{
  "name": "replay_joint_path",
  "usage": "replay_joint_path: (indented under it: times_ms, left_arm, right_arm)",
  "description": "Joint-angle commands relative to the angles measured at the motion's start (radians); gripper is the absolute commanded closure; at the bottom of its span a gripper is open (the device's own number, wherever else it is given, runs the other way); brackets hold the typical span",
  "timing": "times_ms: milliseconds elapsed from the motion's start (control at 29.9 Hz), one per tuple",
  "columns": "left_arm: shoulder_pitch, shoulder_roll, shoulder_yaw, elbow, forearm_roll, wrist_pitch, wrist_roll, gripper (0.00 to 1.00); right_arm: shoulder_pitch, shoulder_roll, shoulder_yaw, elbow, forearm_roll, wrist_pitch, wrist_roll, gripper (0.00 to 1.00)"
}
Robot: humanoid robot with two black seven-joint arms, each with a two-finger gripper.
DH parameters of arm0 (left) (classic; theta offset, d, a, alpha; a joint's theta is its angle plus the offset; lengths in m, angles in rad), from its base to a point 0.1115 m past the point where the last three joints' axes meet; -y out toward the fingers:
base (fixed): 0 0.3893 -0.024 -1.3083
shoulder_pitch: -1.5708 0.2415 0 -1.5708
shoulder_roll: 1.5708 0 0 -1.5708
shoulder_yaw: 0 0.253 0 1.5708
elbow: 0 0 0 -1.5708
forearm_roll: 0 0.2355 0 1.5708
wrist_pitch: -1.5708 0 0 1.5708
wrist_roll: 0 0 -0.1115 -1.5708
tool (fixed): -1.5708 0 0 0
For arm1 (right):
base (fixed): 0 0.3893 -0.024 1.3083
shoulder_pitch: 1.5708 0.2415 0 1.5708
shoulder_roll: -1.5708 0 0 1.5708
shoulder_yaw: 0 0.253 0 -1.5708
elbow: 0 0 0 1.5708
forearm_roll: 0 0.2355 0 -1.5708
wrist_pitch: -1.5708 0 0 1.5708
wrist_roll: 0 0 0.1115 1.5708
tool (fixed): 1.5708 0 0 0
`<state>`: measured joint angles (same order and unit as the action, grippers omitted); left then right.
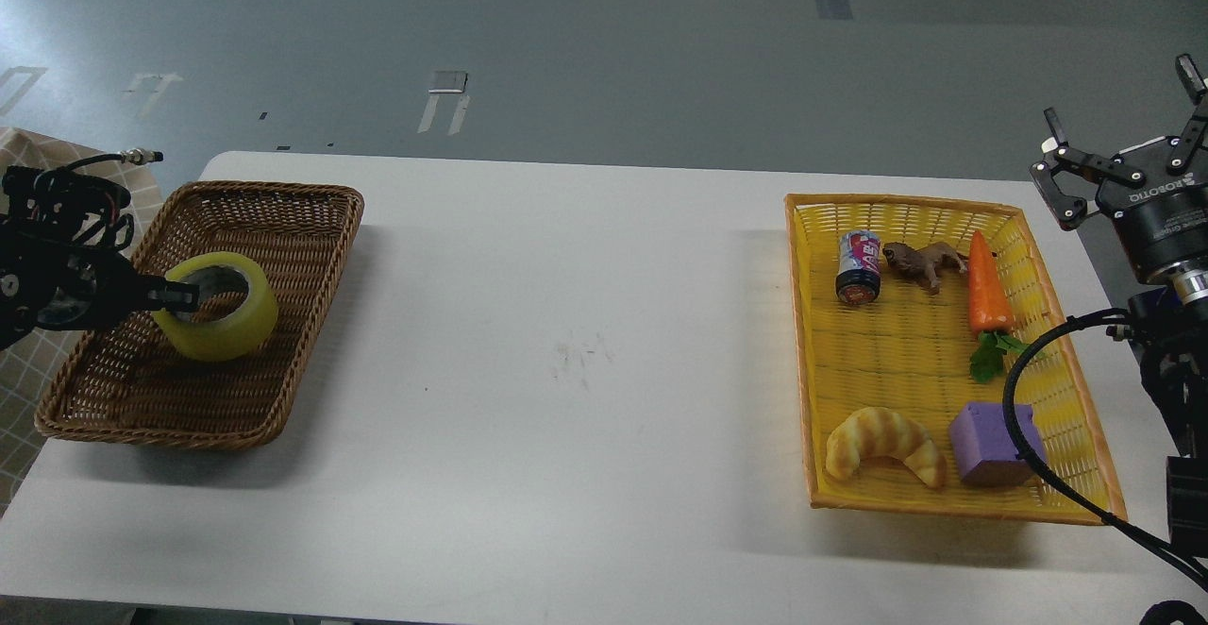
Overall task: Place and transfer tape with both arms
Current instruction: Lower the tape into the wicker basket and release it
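Observation:
The tape [219, 312], a translucent yellow roll with a grey-white core, is down inside the brown wicker basket [293, 323] at the table's left. My left gripper [175, 297] comes in from the left and is shut on the roll's left wall, one dark finger reaching into the core. Whether the roll rests on the basket floor I cannot tell. My right gripper [1123, 143] is open and empty, raised beyond the table's right edge, past the far right corner of the yellow basket [802, 351].
The yellow basket holds a small can [858, 268], a toy animal [927, 261], a carrot [987, 289], a croissant [884, 443] and a purple block [991, 443]. A black cable [1024, 436] loops over its right side. White table [576, 361] lies between the baskets.

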<state>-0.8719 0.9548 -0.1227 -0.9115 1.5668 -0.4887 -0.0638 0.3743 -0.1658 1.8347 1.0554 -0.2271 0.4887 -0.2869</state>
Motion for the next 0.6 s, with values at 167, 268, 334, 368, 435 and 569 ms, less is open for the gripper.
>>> replay_joint_path:
  times_ms: [167, 268, 334, 368, 435, 569]
  left_arm:
    - [0.008, -0.002, 0.000, 0.013, -0.013, 0.000, 0.001, 1.00]
    - [0.010, -0.002, 0.000, 0.019, -0.014, 0.000, 0.001, 1.00]
    - [0.011, -0.002, -0.002, 0.019, -0.014, 0.000, 0.001, 1.00]
    - [0.011, -0.002, -0.002, 0.019, -0.014, 0.000, 0.001, 1.00]
    - [0.011, -0.002, -0.002, 0.019, -0.016, 0.000, 0.001, 0.91]
    - [0.013, -0.002, 0.000, 0.019, -0.051, 0.000, 0.001, 0.62]
  right_arm:
    - [0.000, 0.000, 0.000, 0.000, 0.000, 0.000, 0.000, 0.00]
    - [0.000, 0.002, 0.000, 0.002, 0.000, 0.000, 0.000, 0.00]
    - [0.000, 0.000, 0.000, 0.002, 0.000, 0.000, 0.000, 0.00]
    - [0.000, 0.002, 0.000, 0.002, 0.000, 0.000, 0.000, 0.00]
    - [0.000, 0.002, 0.000, 0.002, 0.000, 0.000, 0.000, 0.00]
    - [0.002, 0.000, 0.000, 0.002, 0.000, 0.000, 0.000, 0.00]
